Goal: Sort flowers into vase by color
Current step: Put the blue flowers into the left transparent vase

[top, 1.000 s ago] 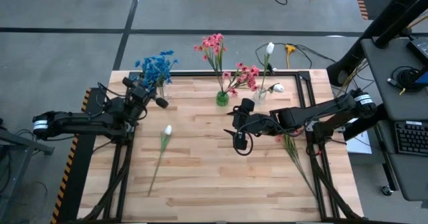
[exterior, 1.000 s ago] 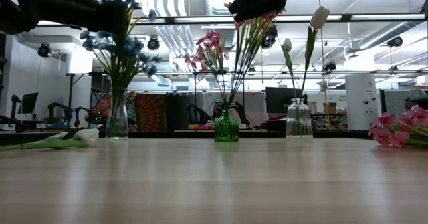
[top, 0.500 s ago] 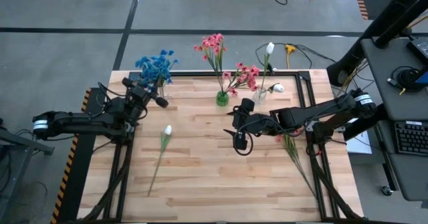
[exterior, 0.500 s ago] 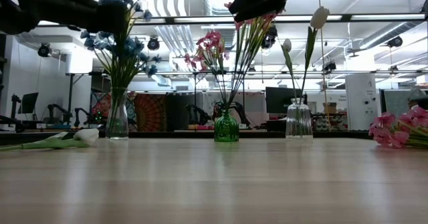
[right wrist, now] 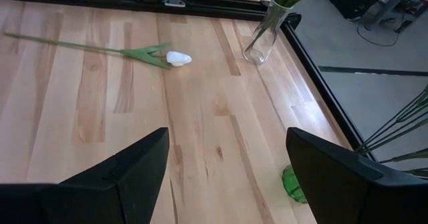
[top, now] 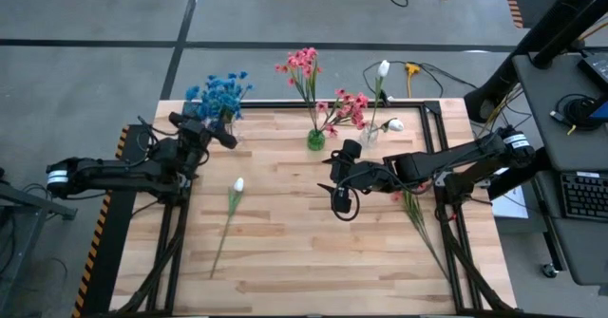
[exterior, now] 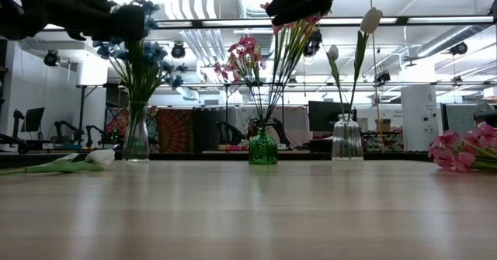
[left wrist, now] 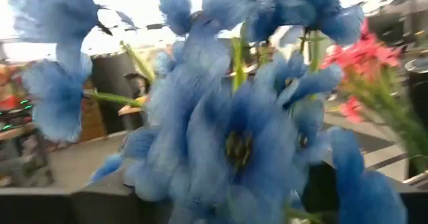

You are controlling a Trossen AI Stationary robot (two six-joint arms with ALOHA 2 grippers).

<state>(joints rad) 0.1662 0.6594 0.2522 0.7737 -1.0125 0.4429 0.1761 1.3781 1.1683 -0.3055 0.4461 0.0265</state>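
Note:
The blue flowers stand with their stems in a clear vase at the table's far left. My left gripper is right at them, above the vase, and the blue heads fill its wrist view; whether it touches them I cannot tell. Pink-red flowers stand in a green vase, and white buds in a clear vase. One white flower lies flat on the table. My right gripper hovers open over mid-table with nothing between its fingers.
Loose pink flowers lie on the table under my right arm, near the right edge. The three vases line the far edge. Bare wood stretches along the near half.
The blue flower heads have sunk a little lower against my left gripper and swung slightly toward the table's left edge, with their stems still in the vase. My right arm has kept still.

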